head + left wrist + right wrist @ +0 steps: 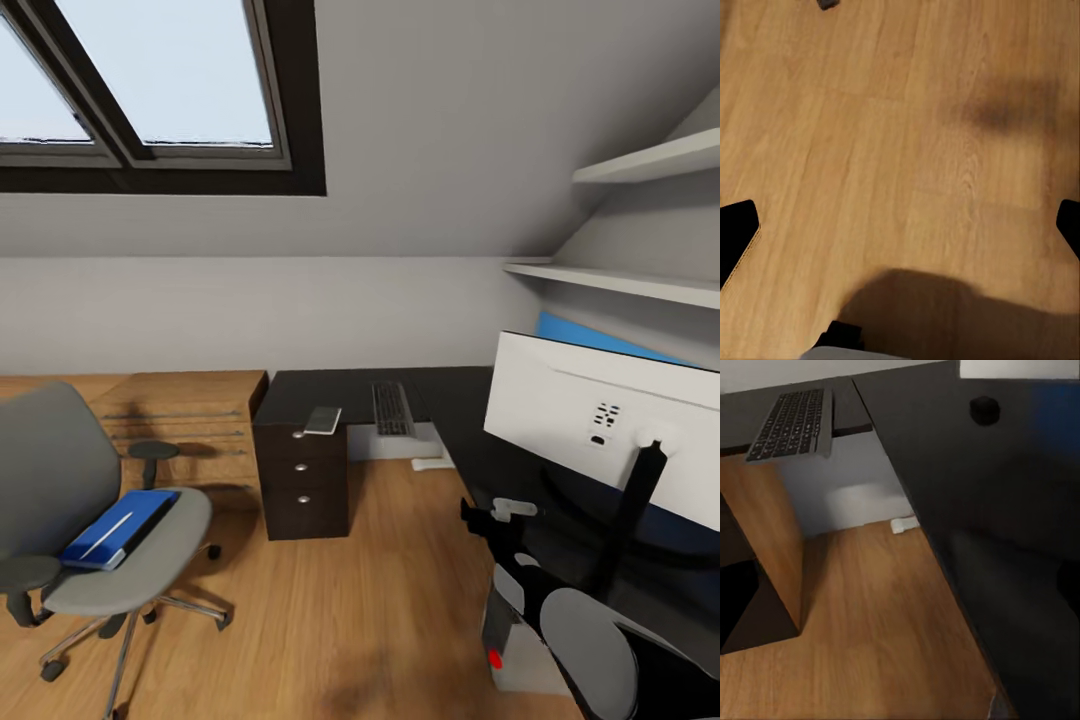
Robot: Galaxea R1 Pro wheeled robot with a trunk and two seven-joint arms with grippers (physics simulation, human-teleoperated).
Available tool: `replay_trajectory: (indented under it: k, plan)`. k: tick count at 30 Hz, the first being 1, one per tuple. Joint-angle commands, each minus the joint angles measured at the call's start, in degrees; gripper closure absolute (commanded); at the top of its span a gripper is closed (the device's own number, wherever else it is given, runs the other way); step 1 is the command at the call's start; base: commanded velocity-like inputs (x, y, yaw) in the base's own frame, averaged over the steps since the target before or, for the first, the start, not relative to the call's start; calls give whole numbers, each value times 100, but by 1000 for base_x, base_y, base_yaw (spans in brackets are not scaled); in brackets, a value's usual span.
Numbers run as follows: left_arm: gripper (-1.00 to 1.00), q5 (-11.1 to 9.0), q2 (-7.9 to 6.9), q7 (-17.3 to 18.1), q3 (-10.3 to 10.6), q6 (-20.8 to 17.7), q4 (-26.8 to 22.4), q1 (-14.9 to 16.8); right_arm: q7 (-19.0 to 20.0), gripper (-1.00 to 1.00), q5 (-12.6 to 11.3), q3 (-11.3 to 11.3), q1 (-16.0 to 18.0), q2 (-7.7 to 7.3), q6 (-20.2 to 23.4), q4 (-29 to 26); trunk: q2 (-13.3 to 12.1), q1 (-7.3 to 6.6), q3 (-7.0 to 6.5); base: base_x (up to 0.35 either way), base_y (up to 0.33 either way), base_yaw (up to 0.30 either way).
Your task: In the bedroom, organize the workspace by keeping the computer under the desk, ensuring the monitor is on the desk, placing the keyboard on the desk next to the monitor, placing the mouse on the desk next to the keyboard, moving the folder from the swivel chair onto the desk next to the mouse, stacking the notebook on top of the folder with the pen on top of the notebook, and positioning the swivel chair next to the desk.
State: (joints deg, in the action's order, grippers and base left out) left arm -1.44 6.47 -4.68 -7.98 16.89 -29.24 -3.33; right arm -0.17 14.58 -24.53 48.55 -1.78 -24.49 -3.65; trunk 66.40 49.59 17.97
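Attic bedroom, wood floor [330, 610]. Black bench [470, 420] in corner: keyboard [392, 408] on far wing, monitor [600, 425] on near wing, mouse [985, 409] beside its stand. Computer [515, 650] under bench. Folder [118, 527] on swivel chair [95, 520] seat, well apart from bench. Left pincer [900, 225] fingers spread over floor; right pincer state cannot tell.

Walls: we see pale grey, sloped, with a dark-framed skylight [160, 90].
Floor: we see wood planks [330, 620].
Shelves: we see two white ones [650, 160].
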Motion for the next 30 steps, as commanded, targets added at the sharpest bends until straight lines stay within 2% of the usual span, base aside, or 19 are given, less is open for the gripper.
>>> replay_trajectory:
  k: [1, 5, 6, 9, 20, 30]
  plan:
    - [-100, -14, 4, 2, -11, 8, -5, -1, -1, -100, 107, -47, -5, -2, -23, 16, 4, 3, 6, 228, 192, 13]
    - [-100, -8, 4, 2, -11, 7, 25, -1, -7, -100, 625, -47, -95, -3, -82, 48, 4, 3, 6, 241, 203, 6]
    - [-100, -7, 4, 2, -11, 7, 43, 0, -12, -100, 822, -49, -123, -1, -126, 57, 4, 3, 6, 245, 201, 2]
    - [-100, -6, 4, 2, -11, 10, 60, -1, -14, -100, 967, -51, -143, 1, -162, 63, 4, 3, 6, 205, 159, 1]
    - [-100, 0, 4, 2, 5, 100, 60, -1, -15, -100, 1024, -57, -184, -27, -179, 66, 4, 3, 6, 45, 34, 0]
    - [-100, -11, 4, -38, 4, 89, 58, 2, -25, -100, 1021, -60, -188, -25, -179, 69, -397, -216, -174, 1, 1, 0]
